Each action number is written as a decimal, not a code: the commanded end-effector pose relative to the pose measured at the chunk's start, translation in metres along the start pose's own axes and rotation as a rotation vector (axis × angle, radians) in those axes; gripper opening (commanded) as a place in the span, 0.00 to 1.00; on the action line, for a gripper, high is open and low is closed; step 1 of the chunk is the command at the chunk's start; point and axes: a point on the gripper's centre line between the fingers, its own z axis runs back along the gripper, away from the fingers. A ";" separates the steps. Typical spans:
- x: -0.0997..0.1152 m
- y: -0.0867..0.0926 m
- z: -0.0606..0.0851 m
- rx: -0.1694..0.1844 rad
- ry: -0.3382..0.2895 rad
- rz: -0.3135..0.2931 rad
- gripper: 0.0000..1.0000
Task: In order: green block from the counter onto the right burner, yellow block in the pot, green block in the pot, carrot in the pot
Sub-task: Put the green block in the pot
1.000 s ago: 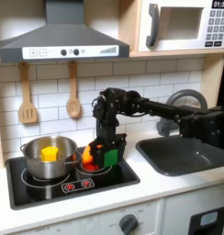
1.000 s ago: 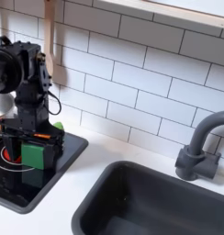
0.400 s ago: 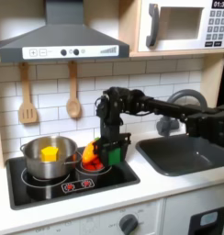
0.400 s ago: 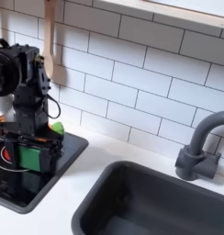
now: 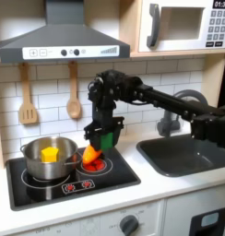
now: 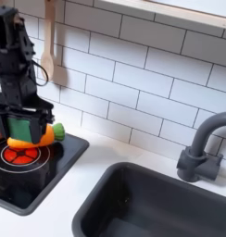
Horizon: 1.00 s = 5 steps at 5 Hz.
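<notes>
My gripper (image 5: pixel 105 141) (image 6: pixel 27 135) hangs above the right burner (image 5: pixel 94 164) (image 6: pixel 19 155), shut on the green block (image 5: pixel 106 137) (image 6: pixel 28 142), which is lifted clear of the stovetop. The carrot (image 5: pixel 88 155) (image 6: pixel 45 136) lies on that burner just below and beside the block, its leafy tip (image 6: pixel 57 130) pointing towards the second exterior view's right. The pot (image 5: pixel 36 164) stands on the left burner in the first exterior view, with the yellow block (image 5: pixel 50 153) inside it. The white counter (image 5: pixel 170 187) (image 6: pixel 82 176) surrounds the black stovetop (image 5: pixel 59 187).
A dark sink (image 5: pixel 183 155) (image 6: pixel 152 205) with a grey faucet (image 6: pixel 202 148) lies at the right in both exterior views. Two wooden utensils (image 5: pixel 74 96) hang on the tiled wall behind the stove, under the range hood (image 5: pixel 59 41). A microwave (image 5: pixel 183 24) sits above.
The gripper has risen from the right burner with the green block in it and shifted slightly towards the pot. The carrot stays on the burner.
</notes>
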 end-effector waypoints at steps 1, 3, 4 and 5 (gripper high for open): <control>0.010 0.018 0.016 0.003 -0.026 0.047 0.00; 0.023 0.043 0.006 0.011 0.006 0.123 0.00; 0.025 0.051 -0.001 0.009 0.026 0.146 0.00; 0.027 0.055 -0.002 0.009 0.031 0.158 0.00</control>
